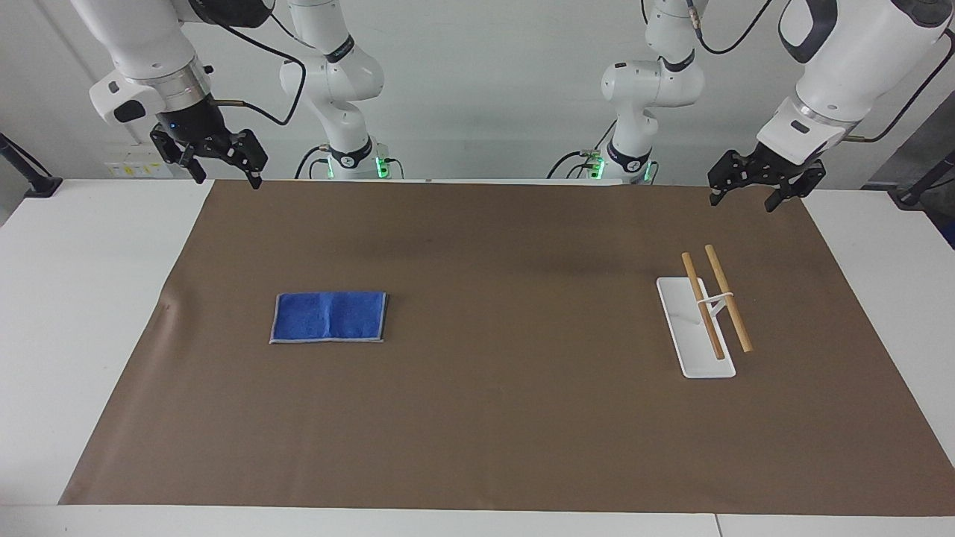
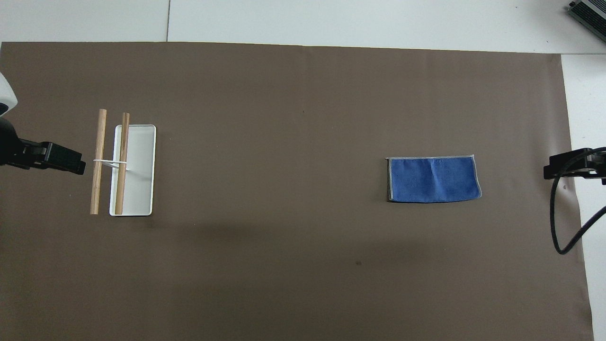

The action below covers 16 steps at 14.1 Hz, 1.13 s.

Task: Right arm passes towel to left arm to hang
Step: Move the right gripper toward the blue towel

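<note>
While both arms wait raised, the towel [image 1: 329, 317] lies flat on the brown mat [image 1: 477, 418], left of centre in the facing view; right pincer [image 1: 221, 165] upper left, released, empty; left pincer [image 1: 746, 192] upper right, released, above the rack [image 1: 705, 324]; best pinch the towel's short edge so cloth hangs free for handover

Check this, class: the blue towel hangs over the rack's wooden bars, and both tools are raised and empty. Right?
Not quite. The towel lies folded flat on the mat, apart from the rack, as the facing view shows. Both the left tool and right tool are raised and empty.
</note>
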Tool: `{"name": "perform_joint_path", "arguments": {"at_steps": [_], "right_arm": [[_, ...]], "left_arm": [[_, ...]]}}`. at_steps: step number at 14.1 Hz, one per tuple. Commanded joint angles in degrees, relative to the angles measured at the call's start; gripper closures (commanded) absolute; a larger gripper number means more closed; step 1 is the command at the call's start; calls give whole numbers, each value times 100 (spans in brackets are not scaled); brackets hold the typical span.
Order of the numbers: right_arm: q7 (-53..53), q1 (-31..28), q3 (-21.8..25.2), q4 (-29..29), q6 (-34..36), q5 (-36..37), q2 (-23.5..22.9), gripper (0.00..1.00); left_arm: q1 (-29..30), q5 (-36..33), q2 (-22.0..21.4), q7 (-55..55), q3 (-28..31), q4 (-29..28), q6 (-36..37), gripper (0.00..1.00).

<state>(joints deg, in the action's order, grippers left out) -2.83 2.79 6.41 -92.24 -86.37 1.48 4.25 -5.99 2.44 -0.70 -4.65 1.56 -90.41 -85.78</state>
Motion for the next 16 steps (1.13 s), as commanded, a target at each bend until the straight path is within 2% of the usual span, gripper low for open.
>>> {"name": "perform_joint_path", "arguments": {"at_steps": [1,9,16], "right_arm": [[19,-16,-26,-189,-100,-8,146,0],[-262,98,-26,-382,-389,-8,199,0],[-218,301,-26,-1382,-1907,-17,50,0]], "left_arm": [[46,20,-141,52,-24,-152,17,0],[46,20,-141,52,-24,-152,17,0],[46,20,-141,52,-24,-152,26,0]]}}
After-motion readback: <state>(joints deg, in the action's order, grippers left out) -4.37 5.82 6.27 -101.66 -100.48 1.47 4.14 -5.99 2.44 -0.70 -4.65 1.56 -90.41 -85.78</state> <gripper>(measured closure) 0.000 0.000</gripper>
